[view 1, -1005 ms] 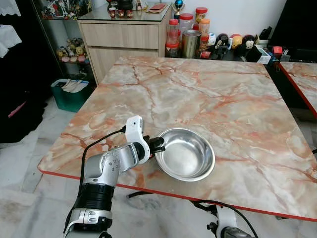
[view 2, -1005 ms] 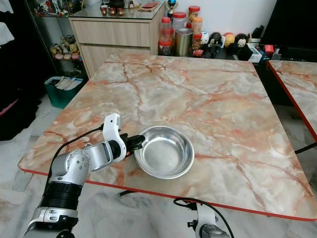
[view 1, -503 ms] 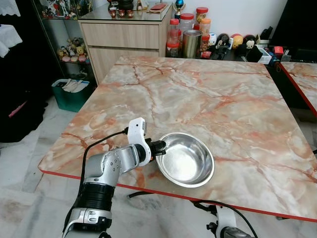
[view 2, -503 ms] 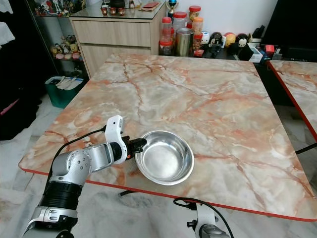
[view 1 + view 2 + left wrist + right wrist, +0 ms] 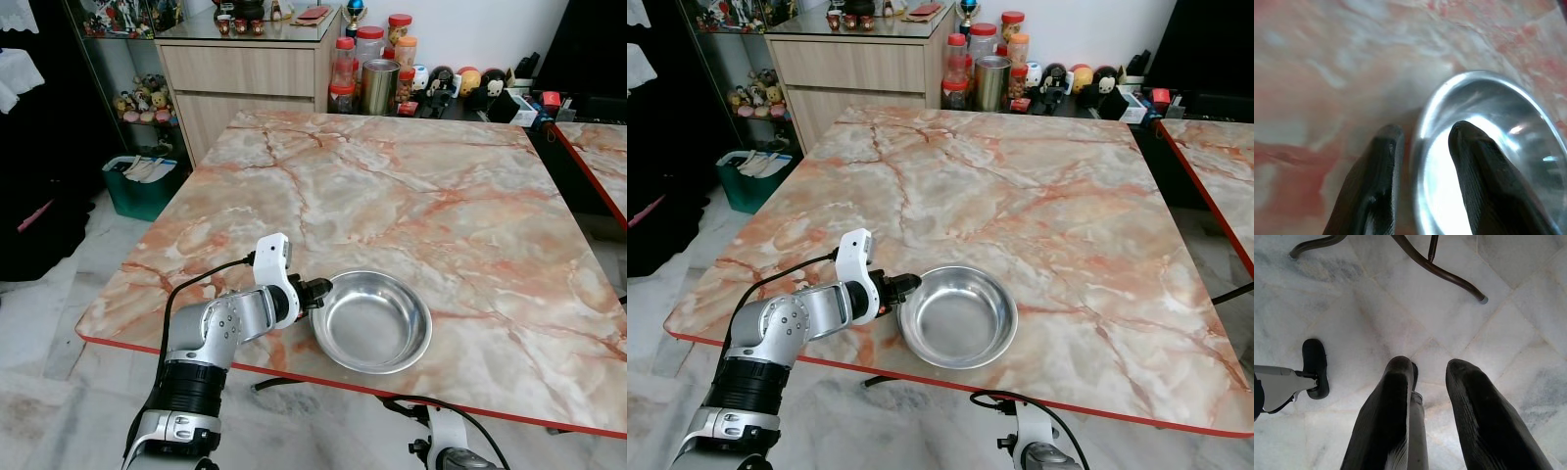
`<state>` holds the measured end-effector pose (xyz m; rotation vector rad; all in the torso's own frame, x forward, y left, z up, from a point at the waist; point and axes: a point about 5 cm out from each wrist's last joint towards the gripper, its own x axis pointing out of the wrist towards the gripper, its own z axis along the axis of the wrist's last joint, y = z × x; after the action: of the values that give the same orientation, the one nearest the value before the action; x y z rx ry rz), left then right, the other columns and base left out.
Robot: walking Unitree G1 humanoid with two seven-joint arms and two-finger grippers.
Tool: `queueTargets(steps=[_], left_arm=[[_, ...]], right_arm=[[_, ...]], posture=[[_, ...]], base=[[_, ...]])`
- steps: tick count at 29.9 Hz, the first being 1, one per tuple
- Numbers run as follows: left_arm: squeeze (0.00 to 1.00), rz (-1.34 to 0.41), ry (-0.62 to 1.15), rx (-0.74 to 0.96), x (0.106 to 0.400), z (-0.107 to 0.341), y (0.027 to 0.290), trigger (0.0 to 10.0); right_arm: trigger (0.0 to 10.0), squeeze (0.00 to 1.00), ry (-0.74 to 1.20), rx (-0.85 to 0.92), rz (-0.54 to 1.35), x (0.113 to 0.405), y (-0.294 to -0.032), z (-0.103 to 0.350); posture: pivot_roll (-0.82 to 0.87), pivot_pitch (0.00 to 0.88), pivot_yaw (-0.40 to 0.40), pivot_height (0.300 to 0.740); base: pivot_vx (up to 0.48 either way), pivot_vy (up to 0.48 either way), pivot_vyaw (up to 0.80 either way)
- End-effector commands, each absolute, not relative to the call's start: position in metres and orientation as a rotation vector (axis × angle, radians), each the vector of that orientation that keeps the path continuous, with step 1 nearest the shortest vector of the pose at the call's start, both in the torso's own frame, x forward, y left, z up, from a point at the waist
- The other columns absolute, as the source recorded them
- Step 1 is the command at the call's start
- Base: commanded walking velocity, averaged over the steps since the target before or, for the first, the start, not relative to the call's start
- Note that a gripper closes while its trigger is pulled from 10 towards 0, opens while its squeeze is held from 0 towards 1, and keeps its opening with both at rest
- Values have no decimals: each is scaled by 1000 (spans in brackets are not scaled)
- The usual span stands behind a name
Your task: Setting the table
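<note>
A shiny steel bowl [image 5: 372,323] rests flat on the marble table [image 5: 411,186], close to its front edge. My left gripper [image 5: 315,291] is at the bowl's left rim. In the left wrist view the left gripper [image 5: 1422,134] is open and straddles the rim of the bowl [image 5: 1498,147], one finger [image 5: 1376,186] outside over the marble and the other inside. A sliver of table shows between the outer finger and the rim. My right gripper [image 5: 1430,369] hangs below the table over the floor, fingers apart with nothing between them.
The table's red front edge [image 5: 323,377] runs just below the bowl. Jars and a metal tin [image 5: 377,86] stand beyond the far edge beside a wooden cabinet [image 5: 245,73]. A green bin [image 5: 142,186] sits on the floor at left. A second table [image 5: 598,157] stands at right.
The bowl was tilted up in my left gripper; it now lies flat on the table, a little further right and nearer the front edge. The fingers have loosened around the rim.
</note>
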<state>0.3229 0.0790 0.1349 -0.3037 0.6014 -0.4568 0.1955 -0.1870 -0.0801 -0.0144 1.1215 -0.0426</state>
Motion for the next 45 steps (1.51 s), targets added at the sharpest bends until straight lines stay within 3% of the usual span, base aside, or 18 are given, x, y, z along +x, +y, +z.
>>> queueTargets(steps=[1,6,7,8,13,18,22,24,27,29,30,37,40,41,42,43,45], left_arm=[[0,-413,505,-211,328,148,86,10000],[0,-363,422,-263,333,160,97,10000],[0,-298,338,-280,336,168,114,10000],[0,-175,185,-299,337,181,148,10000],[0,153,71,-239,327,174,213,10000],[0,652,166,89,278,126,308,10000],[0,812,247,230,242,100,341,10000],[0,920,321,311,210,76,355,10000],[0,1053,455,362,170,42,364,10000],[0,1070,484,369,163,36,364,10000],[0,1080,583,415,146,16,361,10000],[0,1014,865,320,106,-39,339,10000],[0,696,1060,212,99,-76,297,10000],[0,696,1060,212,99,-76,297,10000],[0,490,1114,172,101,-89,268,10000],[0,490,1114,172,101,-89,268,10000],[0,348,1055,121,118,-92,245,10000]], right_arm=[[10000,0,1106,-6,-50,199,-188,-78],[10000,0,1107,-10,-45,199,-188,-78],[10000,0,1107,-11,-46,199,-188,-78],[10000,0,1105,-11,-47,199,-189,-78],[10000,0,1101,-14,-49,199,-190,-78],[10000,0,1100,-39,-36,198,-194,-78],[10000,0,1101,-53,-34,195,-199,-78],[10000,0,1106,-76,-34,192,-206,-79],[10000,0,1114,-103,-30,187,-213,-80],[10000,0,1116,-107,-30,186,-215,-80],[10000,0,1123,-114,-29,182,-219,-81],[10000,0,1139,-126,-24,172,-224,-85],[10000,0,1150,-121,-25,165,-224,-87],[10000,0,1150,-121,-25,165,-224,-87],[10000,0,1151,-111,-21,162,-223,-89],[10000,0,1151,-111,-21,162,-223,-89],[10000,0,1135,-106,-4,164,-220,-88]], posture=[[99,0,11,728],[99,0,11,728],[102,0,3,728],[99,0,1,728],[91,0,-2,728],[78,0,-15,728],[69,0,-30,728],[68,0,-47,728],[63,0,-56,728],[62,0,-57,728],[61,0,-58,728],[58,0,-38,728],[93,0,-19,728],[93,0,-19,728],[99,0,-17,728],[99,0,-17,728],[106,0,-30,728]], base=[[0,0,0],[0,0,0],[0,0,0],[0,0,0],[0,0,0],[0,0,0],[0,0,0],[0,0,0],[0,0,0],[0,0,0],[0,0,0],[0,0,0],[0,0,0],[0,0,0],[0,0,0],[0,0,0],[0,0,0]])
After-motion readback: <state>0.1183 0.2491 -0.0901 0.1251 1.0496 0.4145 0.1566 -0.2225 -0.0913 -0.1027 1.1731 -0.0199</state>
